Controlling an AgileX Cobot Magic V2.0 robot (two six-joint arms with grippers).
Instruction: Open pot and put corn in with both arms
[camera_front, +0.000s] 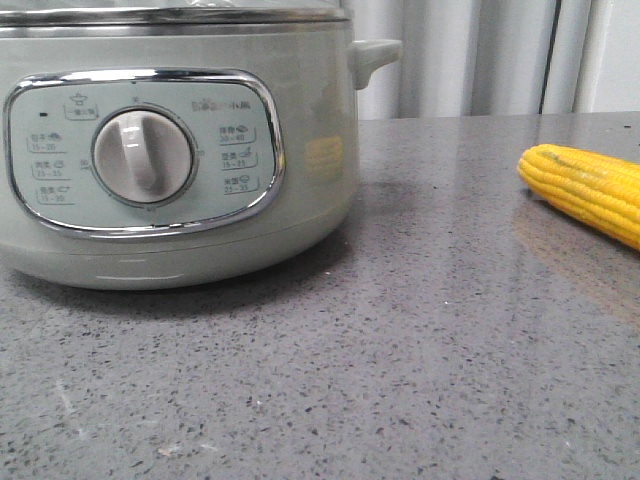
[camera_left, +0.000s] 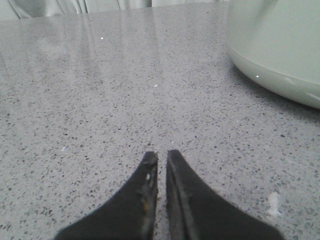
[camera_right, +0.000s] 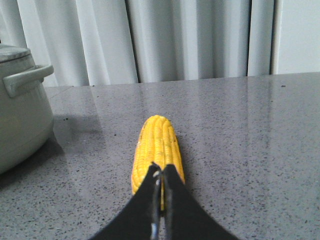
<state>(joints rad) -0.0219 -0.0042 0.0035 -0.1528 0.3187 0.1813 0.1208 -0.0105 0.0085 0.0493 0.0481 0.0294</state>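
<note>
One corn cob (camera_front: 588, 190) lies on the grey speckled counter (camera_front: 400, 350) in the front view, well apart from the pot (camera_front: 175, 150) on that pot's handle side, its blunt tip turned toward the pot and its long axis slanting away and out of frame. The pot's dial (camera_front: 143, 154) faces the camera, its small side handle (camera_front: 372, 55) juts toward the corn, and its lid sits on the steel rim. Neither of my grippers shows here.

In the left wrist view, my left gripper (camera_left: 161, 160) hangs low over bare counter with its jaws pressed nearly together, only a thin slit between the tips, pinching nothing. The pot's pale green wall (camera_left: 275, 45) stands near, off to one side of my fingers and apart from them.

In the right wrist view, my right gripper (camera_right: 161, 172) has its jaws drawn together in front of the near end of the corn (camera_right: 156, 145), holding nothing that I can see; whether the tips touch the cob I cannot tell. The cob's long axis runs straight away from my jaws, its tapered tip pointing toward the curtain (camera_right: 175, 40). The pot (camera_right: 20, 115) stands well apart from the corn
</note>
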